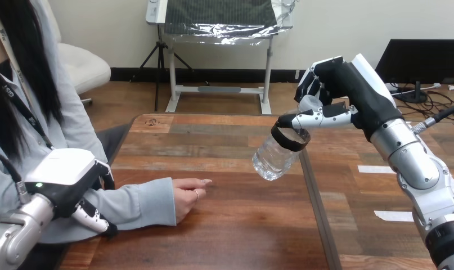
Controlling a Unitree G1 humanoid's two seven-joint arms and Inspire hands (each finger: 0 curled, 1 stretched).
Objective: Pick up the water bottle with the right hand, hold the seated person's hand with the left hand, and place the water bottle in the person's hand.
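Note:
My right hand (338, 93) is raised over the table's far middle, its fingers and thumb curled round the neck end of a clear water bottle (275, 157) with a black band. The bottle hangs tilted, its base pointing down and left, well above the wood. The person's hand (188, 194) lies palm down on the table (236, 225) at the left, a finger stretched toward the middle. My left hand (67, 177) sits on the person's grey-sleeved forearm (137, 205) at the lower left, its fingers (95, 218) curled against the sleeve's far side and the thumb at the near side.
A seam (313, 197) runs down the table just right of the bottle. Two white tape strips (376, 169) lie on the right part of the table, beside my right forearm. The person sits at the left edge.

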